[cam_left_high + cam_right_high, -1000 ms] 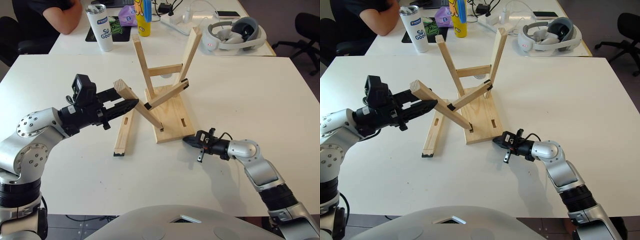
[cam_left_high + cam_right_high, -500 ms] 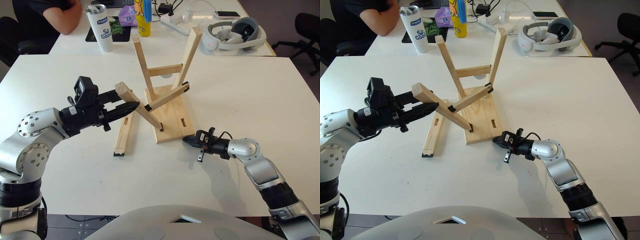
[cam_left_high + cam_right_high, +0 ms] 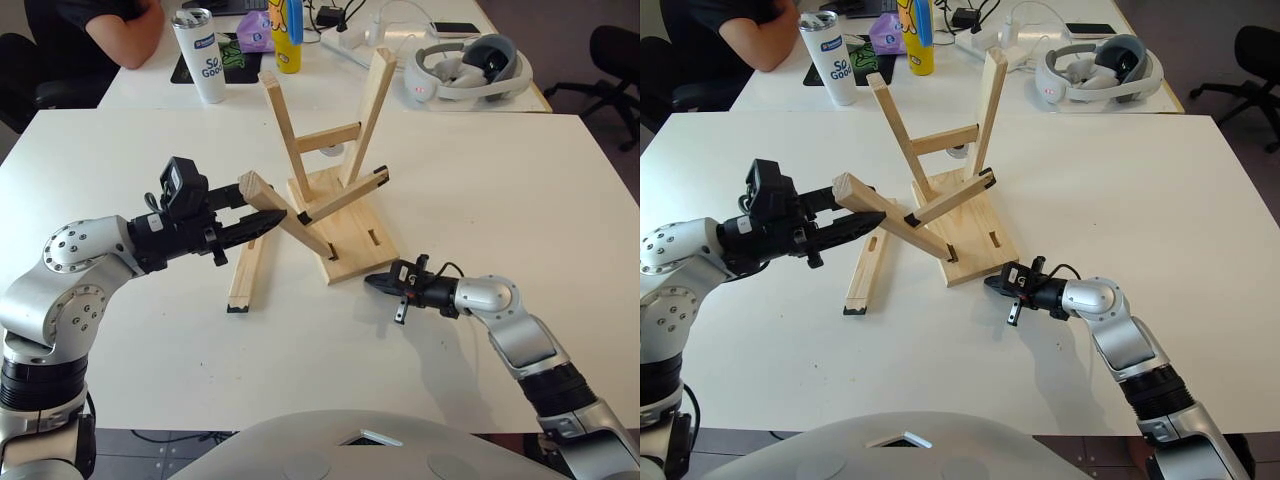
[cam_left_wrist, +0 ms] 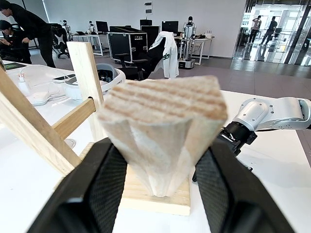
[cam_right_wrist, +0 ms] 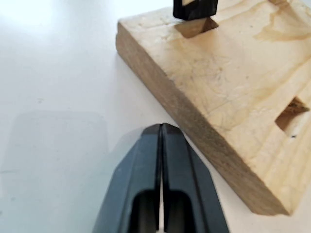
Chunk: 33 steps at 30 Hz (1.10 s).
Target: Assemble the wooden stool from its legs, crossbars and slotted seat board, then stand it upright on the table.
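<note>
Left gripper [image 3: 262, 222] is clamping the slanted leg [image 3: 297, 227] by its free end. Right gripper [image 3: 372, 283] is sitting pinched together, empty, just beside the seat board [image 3: 355, 240].

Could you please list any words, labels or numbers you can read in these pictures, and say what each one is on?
White tumbler: dark lettering, too small to quote reliably.
Yellow bottle: coloured print, unreadable.
Seat board and leg: no text or markings seen.
</note>
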Each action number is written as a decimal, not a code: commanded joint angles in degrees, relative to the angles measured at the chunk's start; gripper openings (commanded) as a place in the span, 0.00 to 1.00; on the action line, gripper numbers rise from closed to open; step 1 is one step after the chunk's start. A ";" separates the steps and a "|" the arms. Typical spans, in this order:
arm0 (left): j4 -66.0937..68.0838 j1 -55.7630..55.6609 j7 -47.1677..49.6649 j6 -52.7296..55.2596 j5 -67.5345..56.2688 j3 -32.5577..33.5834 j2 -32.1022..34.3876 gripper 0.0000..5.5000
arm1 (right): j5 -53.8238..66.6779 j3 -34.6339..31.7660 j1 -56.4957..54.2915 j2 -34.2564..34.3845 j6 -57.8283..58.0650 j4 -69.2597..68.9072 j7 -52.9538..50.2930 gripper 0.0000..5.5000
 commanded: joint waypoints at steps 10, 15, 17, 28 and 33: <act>-0.48 -2.55 2.95 0.42 -2.63 2.63 -2.66 0.37 | 5.47 -2.49 1.51 -0.54 1.00 -2.87 3.06 0.00; -0.60 -1.68 3.03 0.32 -1.89 2.09 -2.93 0.37 | 17.92 -8.85 0.49 1.43 7.74 -9.34 3.59 0.00; -0.41 -1.73 3.06 0.32 -1.65 1.82 -3.05 0.37 | 19.48 -10.23 -1.66 3.78 10.25 -8.83 0.33 0.00; 1.53 -4.37 0.97 1.15 -1.37 -0.49 -2.65 0.37 | 1.79 -0.28 -1.69 7.34 11.85 0.92 -12.67 0.00; 0.15 -3.06 1.73 2.44 -1.83 0.34 -2.14 0.37 | -1.29 1.21 -1.08 5.72 14.46 0.69 -13.51 0.00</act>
